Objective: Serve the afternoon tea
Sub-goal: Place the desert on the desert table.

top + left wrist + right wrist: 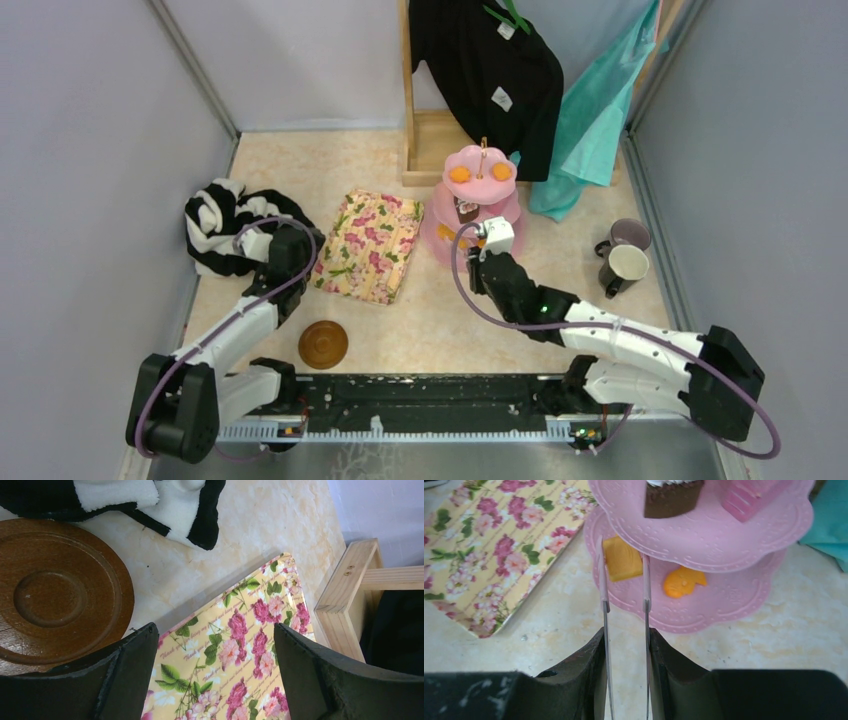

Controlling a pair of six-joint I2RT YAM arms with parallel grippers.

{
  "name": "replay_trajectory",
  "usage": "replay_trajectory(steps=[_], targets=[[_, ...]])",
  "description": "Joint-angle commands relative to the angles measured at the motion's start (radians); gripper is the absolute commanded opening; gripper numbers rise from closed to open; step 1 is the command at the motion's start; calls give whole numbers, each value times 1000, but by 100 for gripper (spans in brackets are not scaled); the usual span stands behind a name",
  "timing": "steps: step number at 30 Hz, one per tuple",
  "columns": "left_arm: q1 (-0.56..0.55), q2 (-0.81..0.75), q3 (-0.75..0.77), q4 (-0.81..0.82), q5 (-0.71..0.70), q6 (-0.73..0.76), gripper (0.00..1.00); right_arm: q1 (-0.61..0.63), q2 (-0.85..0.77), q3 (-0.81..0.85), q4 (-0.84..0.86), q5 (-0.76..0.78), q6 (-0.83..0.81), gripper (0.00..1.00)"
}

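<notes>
The pink three-tier cake stand (478, 205) stands at the back centre, with two orange pastries on its top tier. My right gripper (625, 630) is shut on thin metal tongs (605, 595). The tong tips sit either side of a yellow pastry (623, 559) on the bottom tier; I cannot tell whether they touch it. An orange pastry (683, 581) lies beside it, and a brown cake (671, 497) sits on the tier above. My left gripper (215, 632) is open and empty over the floral tray. A brown saucer (55, 595) lies nearer the front edge. The lilac mug (628, 234) and cream mug (622, 266) stand at the right.
The floral-print tray (368, 245) lies left of the stand. A black-and-white striped garment (225, 225) is heaped at the far left. A saucer (323, 344) lies near the front edge. A wooden rack (425, 140) with a black shirt and teal cloth stands behind the stand.
</notes>
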Motion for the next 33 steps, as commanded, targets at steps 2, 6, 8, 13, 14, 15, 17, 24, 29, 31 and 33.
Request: replay_trajectory(steps=[2,6,8,13,14,15,17,24,29,31,33], targets=[[-4,3,32,34,23,13,90,-13,-77,-11,-84,129,87,10],[-4,-2,34,36,30,9,90,-51,-81,-15,-127,156,122,10],[-4,-8,34,37,31,11,90,-64,-79,-18,-140,173,135,10],[-4,-12,34,38,34,13,90,-105,-81,-34,-136,195,152,10],[-4,-11,34,42,37,13,90,-120,-81,-38,-130,192,153,10],[-4,-10,33,43,40,12,90,-133,-82,-43,-122,188,153,10],[-4,-4,33,48,44,10,90,-167,-90,-57,-98,180,153,10],[-4,19,31,61,54,4,89,-233,-93,-87,-14,154,145,10],[-6,33,30,71,59,2,89,-245,-70,-113,72,158,138,10],[-6,34,30,74,60,2,89,-252,-55,-114,97,158,134,10],[-6,35,30,77,60,2,89,-263,-31,-102,111,148,132,10]])
